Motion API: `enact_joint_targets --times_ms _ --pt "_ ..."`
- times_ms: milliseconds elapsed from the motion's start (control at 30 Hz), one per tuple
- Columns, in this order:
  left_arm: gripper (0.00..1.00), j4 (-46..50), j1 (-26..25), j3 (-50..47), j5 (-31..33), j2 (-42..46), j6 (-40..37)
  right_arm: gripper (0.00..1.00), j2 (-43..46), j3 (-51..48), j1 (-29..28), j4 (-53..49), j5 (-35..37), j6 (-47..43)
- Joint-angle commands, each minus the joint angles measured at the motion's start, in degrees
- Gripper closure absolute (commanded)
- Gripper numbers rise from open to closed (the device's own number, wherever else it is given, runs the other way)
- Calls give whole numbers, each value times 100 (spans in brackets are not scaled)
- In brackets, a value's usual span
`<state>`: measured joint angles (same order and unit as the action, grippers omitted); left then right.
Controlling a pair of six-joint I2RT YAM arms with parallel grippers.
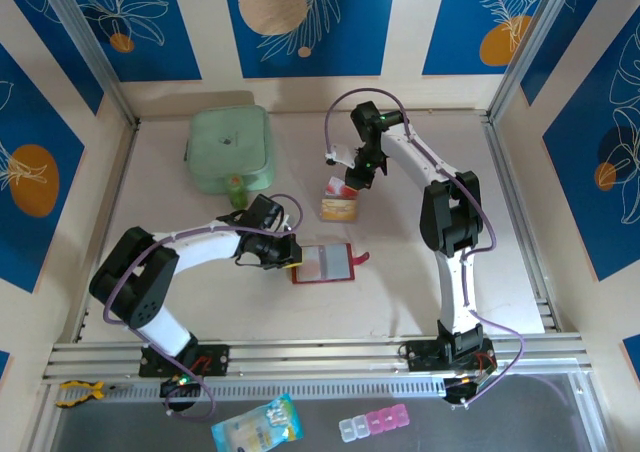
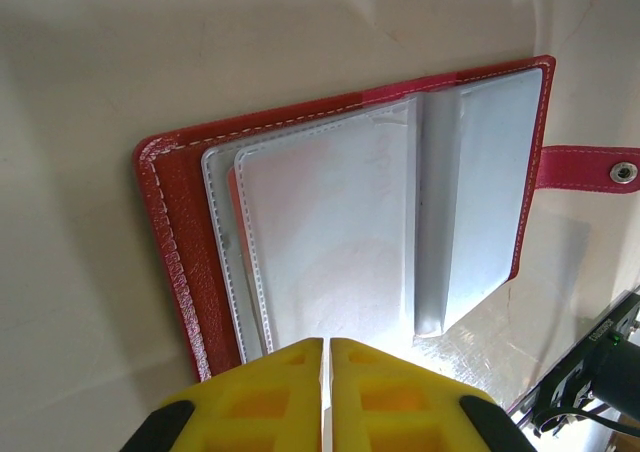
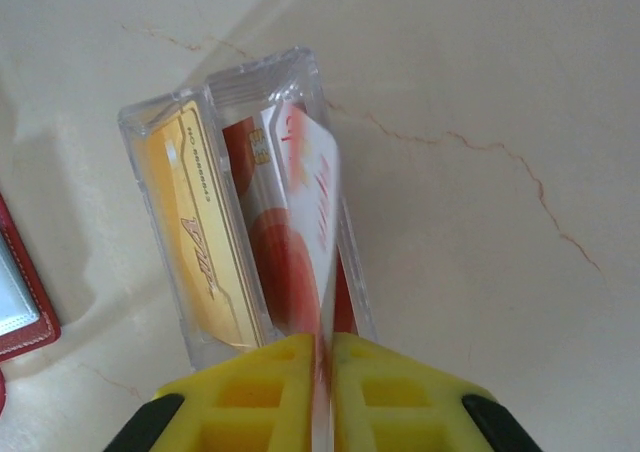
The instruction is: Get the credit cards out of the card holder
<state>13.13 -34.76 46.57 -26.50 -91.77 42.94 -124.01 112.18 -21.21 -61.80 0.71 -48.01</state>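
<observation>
The dark red card holder (image 1: 322, 263) lies open on the table, pale grey sleeves (image 2: 330, 232) up and snap tab (image 2: 590, 167) to the right. My left gripper (image 2: 327, 347) is shut on the near edge of a sleeve, at the holder's left side (image 1: 285, 252). My right gripper (image 3: 325, 347) is shut on a whitish credit card with red marks (image 3: 315, 192), held on edge in a clear plastic box (image 3: 260, 72). A gold card (image 3: 205, 242) stands in that box. Seen from above, the box (image 1: 338, 207) sits just below my right gripper (image 1: 352, 184).
A mint-green square pouch (image 1: 230, 149) lies at the back left, a small green thing (image 1: 236, 184) at its front edge. Metal rails frame the table. Below the near rail lie a blue packet (image 1: 255, 427) and a pill box (image 1: 373, 424).
</observation>
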Motion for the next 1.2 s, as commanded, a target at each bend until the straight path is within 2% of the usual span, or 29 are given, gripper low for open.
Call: enact_joint_targets --times_ms 0,200,333,767,1167 --pt "89 155 59 133 -4 11 -132 87 79 3 52 -72 -1 -43" --pt "89 158 59 120 16 52 -136 87 403 -143 63 16 -84 189" --pt "89 207 65 85 61 119 -159 88 729 -352 39 185 -411 741" --pt "95 415 76 -29 302 293 -320 89 2279 -2500 -296 1766 -1062 4353" --pt "98 325 76 -129 339 78 -355 100 3296 -4265 -979 3152 -1334 6925"
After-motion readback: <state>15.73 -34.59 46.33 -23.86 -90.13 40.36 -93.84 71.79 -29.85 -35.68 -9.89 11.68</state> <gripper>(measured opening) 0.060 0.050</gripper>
